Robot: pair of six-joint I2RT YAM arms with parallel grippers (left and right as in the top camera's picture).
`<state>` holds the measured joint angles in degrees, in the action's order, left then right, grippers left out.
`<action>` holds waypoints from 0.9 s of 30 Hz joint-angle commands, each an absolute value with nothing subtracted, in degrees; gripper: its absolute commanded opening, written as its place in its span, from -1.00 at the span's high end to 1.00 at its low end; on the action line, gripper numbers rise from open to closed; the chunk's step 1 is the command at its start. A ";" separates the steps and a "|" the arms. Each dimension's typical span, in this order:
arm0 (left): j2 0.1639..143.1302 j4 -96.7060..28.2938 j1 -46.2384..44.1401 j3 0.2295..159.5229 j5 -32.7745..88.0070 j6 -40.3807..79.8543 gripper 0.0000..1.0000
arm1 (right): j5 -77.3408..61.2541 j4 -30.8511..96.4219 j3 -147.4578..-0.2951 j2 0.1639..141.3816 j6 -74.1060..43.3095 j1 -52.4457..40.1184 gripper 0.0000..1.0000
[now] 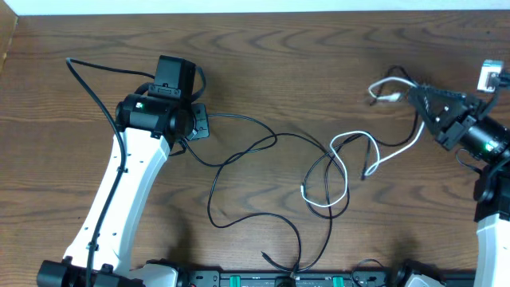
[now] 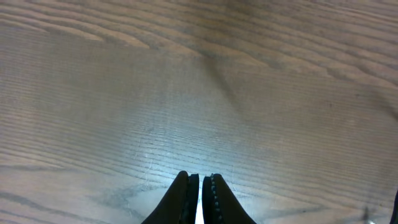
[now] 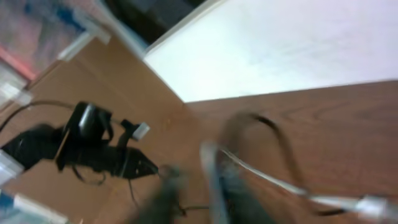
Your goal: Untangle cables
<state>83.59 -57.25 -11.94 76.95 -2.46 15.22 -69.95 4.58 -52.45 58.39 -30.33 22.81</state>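
**Table** (image 1: 319, 48): dark brown wood with a bold wavy grain and a matte surface. In the left wrist view it reads pale and finely lined, with a bright glare patch at lower centre.

**Black cables** (image 1: 211, 195): thin, limp cords lying in wide open loops across the middle of the overhead frame. One strand runs up to the black head of the left arm, and others trail to the bottom edge. They cross the white cable at centre right.

**White cable** (image 1: 343, 165): a thin, smooth cord. It forms a narrow loop at centre right, then sweeps up and right to a small plug end just beside the right gripper.

**Left gripper** (image 2: 200, 198): two black, tapered fingers (image 2: 180, 196) with ribbed inner faces. They are pressed nearly together with only a bright slit between them, and nothing shows in the slit. They hang over bare wood.

**Right gripper** (image 1: 416, 92): a black, wedge-shaped gripper in the upper right of the overhead frame, its tip at the white cable's end. In its own wrist view the fingers (image 3: 231, 190) are smeared by motion. They stand slightly open, but I cannot tell whether they grip the cord.

**View differences**
- The overhead view alone shows the full tangle and both arms.
- The left wrist view shows only a bit of black cable at the lower right edge.
- The right wrist view shows the white cable close up at lower right, a black loop (image 3: 273, 127) arching over it, a white wall (image 3: 280, 43) beyond the table edge, and the left arm (image 3: 93, 146) far off at left.
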 commanded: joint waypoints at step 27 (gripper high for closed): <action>83.85 -53.45 -14.15 77.03 31.05 -13.87 0.85 | -70.67 27.29 -53.12 60.03 0.80 16.01 -0.97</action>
